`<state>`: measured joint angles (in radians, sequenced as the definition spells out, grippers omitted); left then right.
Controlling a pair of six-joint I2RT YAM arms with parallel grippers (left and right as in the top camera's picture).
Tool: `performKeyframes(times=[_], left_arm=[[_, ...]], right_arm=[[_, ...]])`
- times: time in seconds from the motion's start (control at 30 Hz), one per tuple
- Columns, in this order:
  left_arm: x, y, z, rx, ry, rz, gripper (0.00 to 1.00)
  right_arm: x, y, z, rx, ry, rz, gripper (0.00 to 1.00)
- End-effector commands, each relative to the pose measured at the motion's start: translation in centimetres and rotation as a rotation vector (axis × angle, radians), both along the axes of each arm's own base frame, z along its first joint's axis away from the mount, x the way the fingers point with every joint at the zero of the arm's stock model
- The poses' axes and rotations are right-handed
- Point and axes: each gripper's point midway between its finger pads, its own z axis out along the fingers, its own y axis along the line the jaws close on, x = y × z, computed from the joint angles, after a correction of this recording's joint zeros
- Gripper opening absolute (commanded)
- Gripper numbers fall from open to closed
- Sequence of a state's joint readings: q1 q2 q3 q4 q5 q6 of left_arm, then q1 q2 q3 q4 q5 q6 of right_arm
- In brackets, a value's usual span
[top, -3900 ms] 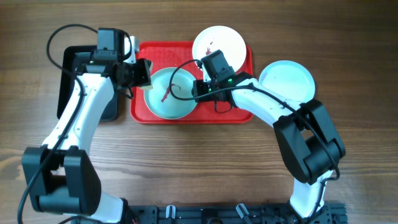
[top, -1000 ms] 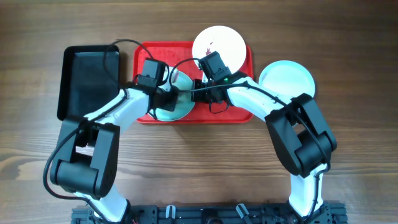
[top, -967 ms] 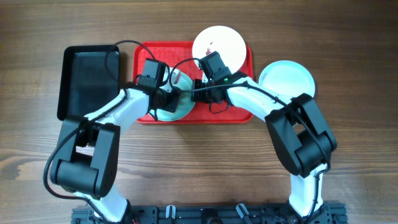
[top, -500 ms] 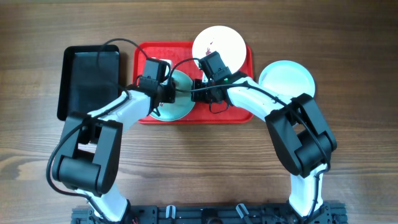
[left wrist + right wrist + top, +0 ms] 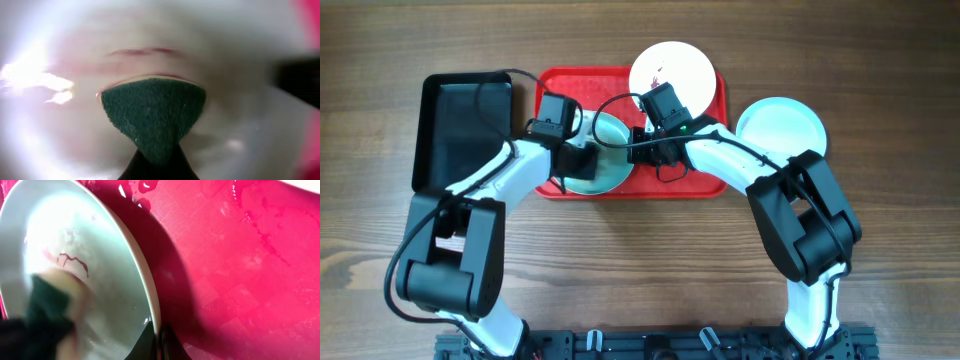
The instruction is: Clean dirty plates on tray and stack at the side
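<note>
Spanning the whole overhead view, a wooden table (image 5: 880, 60) is recorded. A red tray (image 5: 600, 80) lies at its far middle, and a black tray (image 5: 460, 120) lies just beside it on the left. A white plate (image 5: 672, 70) with a small dark red mark is seen at the red tray's far rim. A second plate (image 5: 782, 128) rests on the table just right of the red tray. A third plate (image 5: 75, 235) sits inside the red tray and appears tilted. Thin reddish smears (image 5: 75, 262) are noted on its face. A green sponge (image 5: 155, 112) is pinched in the closed left gripper (image 5: 155, 167) and pressed against that face. The third plate's rim is clamped by the right gripper (image 5: 157, 342).
</note>
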<state>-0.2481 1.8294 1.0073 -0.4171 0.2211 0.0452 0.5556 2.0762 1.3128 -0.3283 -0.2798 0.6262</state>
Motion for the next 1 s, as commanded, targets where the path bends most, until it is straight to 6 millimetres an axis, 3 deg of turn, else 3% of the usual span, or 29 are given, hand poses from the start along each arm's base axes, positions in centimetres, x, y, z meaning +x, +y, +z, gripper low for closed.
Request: performKeyframes(times=[0.0, 0.23, 0.3, 0.37, 0.57, 0.73, 0.87, 0.97], left_arm=[[-4.2, -1.8, -4.3, -0.08, 0.141, -0.109, 0.04], [1.5, 4.3, -4.3, 0.229, -0.073, 0.211, 0.04], [2.2, 5.9, -4.0, 0.296, -0.109, 0.298, 0.04], [2.0, 7.1, -3.9, 0.346, -0.111, 0.366, 0.04], [-2.3, 8.6, -5.0, 0.413, 0.06, 0.448, 0.04], [-3.8, 5.0, -5.6, 0.245, 0.165, 0.278, 0.04], [-3.1, -0.6, -4.7, -0.024, 0.127, 0.011, 0.04], [-1.4, -0.8, -4.3, -0.019, 0.051, 0.02, 0.04]], right_arm=[[-0.2, 0.5, -0.5, -0.001, 0.004, 0.033, 0.04], [-0.1, 0.5, -0.5, 0.0, 0.002, 0.032, 0.04], [-0.1, 0.5, -0.4, 0.0, 0.001, 0.032, 0.04], [-0.1, 0.5, -0.4, 0.001, 0.001, 0.033, 0.04], [-0.1, 0.5, -0.4, 0.001, 0.001, 0.033, 0.04], [-0.1, 0.5, -0.4, 0.001, 0.001, 0.033, 0.04], [-0.1, 0.5, -0.5, 0.0, 0.002, 0.033, 0.04], [-0.1, 0.5, -0.5, 0.0, 0.002, 0.033, 0.04]])
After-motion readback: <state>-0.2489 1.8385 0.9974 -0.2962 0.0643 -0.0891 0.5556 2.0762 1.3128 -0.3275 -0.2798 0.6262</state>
